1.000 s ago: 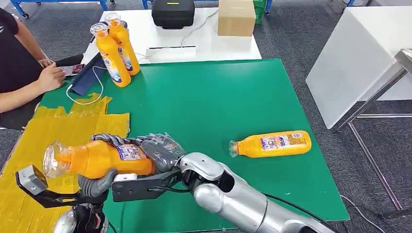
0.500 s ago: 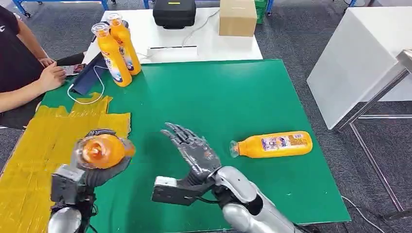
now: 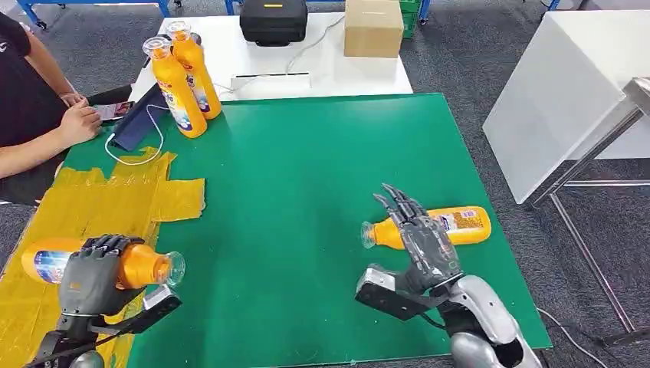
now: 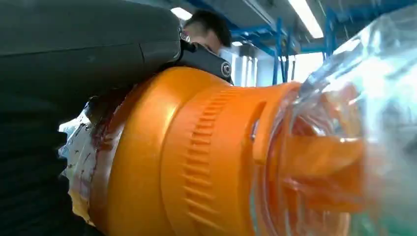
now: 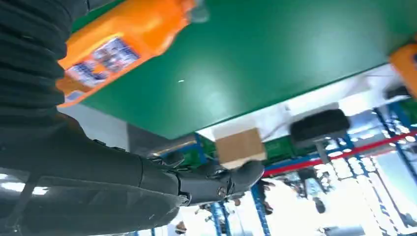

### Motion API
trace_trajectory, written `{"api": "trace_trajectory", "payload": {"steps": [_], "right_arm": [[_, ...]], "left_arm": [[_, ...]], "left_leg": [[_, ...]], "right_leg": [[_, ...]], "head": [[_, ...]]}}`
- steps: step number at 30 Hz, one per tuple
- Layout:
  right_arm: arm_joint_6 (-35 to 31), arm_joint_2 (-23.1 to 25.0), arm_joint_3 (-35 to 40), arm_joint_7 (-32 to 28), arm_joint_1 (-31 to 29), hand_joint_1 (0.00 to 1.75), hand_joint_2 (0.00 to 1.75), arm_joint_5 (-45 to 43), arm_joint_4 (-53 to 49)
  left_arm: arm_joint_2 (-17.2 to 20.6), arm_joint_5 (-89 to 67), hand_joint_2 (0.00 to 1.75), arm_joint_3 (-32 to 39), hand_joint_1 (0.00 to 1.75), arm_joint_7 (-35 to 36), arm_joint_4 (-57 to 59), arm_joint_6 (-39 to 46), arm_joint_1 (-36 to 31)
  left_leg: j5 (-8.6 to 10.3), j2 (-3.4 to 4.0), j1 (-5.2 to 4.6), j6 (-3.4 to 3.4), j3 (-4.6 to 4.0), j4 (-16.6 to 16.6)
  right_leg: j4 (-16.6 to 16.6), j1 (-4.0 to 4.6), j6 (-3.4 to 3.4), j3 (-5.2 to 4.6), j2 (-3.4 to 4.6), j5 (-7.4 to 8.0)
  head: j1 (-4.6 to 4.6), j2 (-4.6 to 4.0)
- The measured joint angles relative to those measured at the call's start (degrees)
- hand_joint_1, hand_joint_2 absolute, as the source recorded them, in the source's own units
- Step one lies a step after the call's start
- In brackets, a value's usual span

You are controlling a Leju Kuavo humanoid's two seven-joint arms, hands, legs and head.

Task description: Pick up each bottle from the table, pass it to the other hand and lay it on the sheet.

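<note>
My left hand (image 3: 90,274) grips an orange bottle (image 3: 146,266) around its middle, over the yellow sheet (image 3: 92,201) at the front left; the bottle lies level, its clear-capped end pointing right. The left wrist view shows that bottle (image 4: 196,157) close up against the hand (image 4: 59,73). My right hand (image 3: 421,234) is open, fingers spread and pointing up, just in front of a second orange bottle (image 3: 464,223) lying on its side on the green mat (image 3: 322,169). The right wrist view shows this bottle (image 5: 118,44) beside the hand (image 5: 147,177). Two more orange bottles (image 3: 182,73) stand upright at the mat's far left corner.
A person sits at the left edge with a hand (image 3: 80,123) by a phone. A white table (image 3: 306,61) behind the mat carries a black case (image 3: 273,19) and a cardboard box (image 3: 373,27). Another white table (image 3: 567,84) stands to the right.
My left hand has carried the bottle left and down over the yellow sheet and turned it level. My right hand, having let go of it, has swung right to the lying bottle.
</note>
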Motion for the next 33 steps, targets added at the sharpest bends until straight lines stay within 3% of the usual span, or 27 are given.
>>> {"api": "trace_trajectory", "payload": {"steps": [6,7,8,13,14,22,33], "right_arm": [[3.6,-2.0,-10.3,-4.9,-1.8,0.00,1.75,-2.2,1.5],[4.2,-2.3,-11.3,-4.9,-2.2,0.00,1.75,-2.1,2.3],[4.7,-2.6,-12.2,-4.8,-2.4,0.00,0.00,-2.0,3.0],[6.6,-3.6,-13.7,-3.8,-4.6,0.00,0.00,0.7,6.6],[7.3,-3.7,-13.7,-3.3,-5.5,0.00,1.75,0.8,7.4],[15.3,-6.1,-12.9,-2.4,-9.5,0.00,1.75,-2.9,14.2],[15.7,-13.0,-11.1,-5.1,-7.9,0.00,1.75,1.3,20.9]], "left_arm": [[8.5,-4.2,1.75,-11.4,1.75,8.3,12.1,-4.9,-3.8],[9.4,-3.8,1.75,-12.9,0.00,7.8,13.8,-4.9,-4.7],[10.0,-3.4,0.00,-13.7,0.00,6.9,15.3,-5.0,-5.4],[11.9,-0.3,0.00,-15.5,0.00,2.1,19.5,-7.6,-7.9],[12.0,-0.2,0.00,-15.7,0.00,2.3,20.2,-8.1,-8.5],[9.7,10.0,0.00,-14.7,0.00,0.6,23.5,-10.3,-11.0],[-0.1,35.6,0.00,-7.3,0.00,-3.8,17.3,-20.2,-11.8]], "left_leg": [[0.02,0.08,0.00,0.01,0.02,0.0],[0.02,0.07,0.00,0.01,0.07,0.0],[0.02,-0.07,0.00,0.02,0.11,0.0],[0.01,-0.50,-0.03,0.04,0.30,-0.1],[0.02,-0.55,-0.04,0.05,0.35,-0.1],[0.33,-0.62,-0.08,0.10,0.57,0.0],[0.31,-0.64,-0.12,0.14,0.16,0.0]], "right_leg": [[0.0,0.00,0.00,0.03,0.04,0.02],[0.0,-0.02,0.00,0.10,0.02,0.01],[0.0,-0.02,0.01,0.20,-0.05,0.00],[0.0,-0.03,0.11,0.67,-0.43,-0.18],[0.0,-0.03,0.12,0.74,-0.47,-0.18],[0.0,-0.04,0.02,0.89,-0.62,0.05],[0.0,-0.07,0.08,0.46,-0.63,0.07]], "head": [[-0.02,0.00],[0.00,0.00],[-0.04,0.00],[0.00,0.00],[-0.02,0.00],[-0.04,0.00],[0.00,0.00]]}}
